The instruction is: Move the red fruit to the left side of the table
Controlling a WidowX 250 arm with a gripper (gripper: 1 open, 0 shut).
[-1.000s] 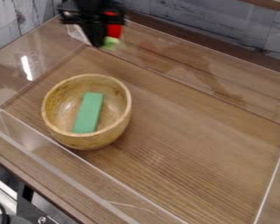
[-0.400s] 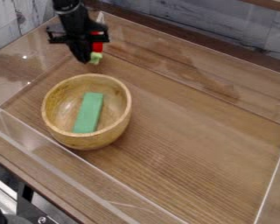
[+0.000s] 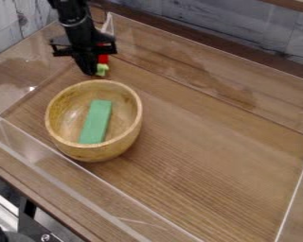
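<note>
My gripper (image 3: 91, 66) hangs over the far left part of the table (image 3: 218, 123), just beyond the wooden bowl. Its dark fingers are shut on the red fruit (image 3: 102, 64), a small red piece with a green cap that peeks out at the right of the fingertips. Whether the fruit touches the tabletop or hangs just above it I cannot tell. Most of the fruit is hidden behind the fingers.
A round wooden bowl (image 3: 65, 132) holding a flat green block (image 3: 96, 121) sits at the left, right below the gripper. Low clear acrylic walls (image 3: 27, 61) border the table on all sides. Bare wood stretches to the right.
The gripper has carried the red fruit leftward and down, from the back edge toward the spot just behind the bowl. The bowl and block have not moved.
</note>
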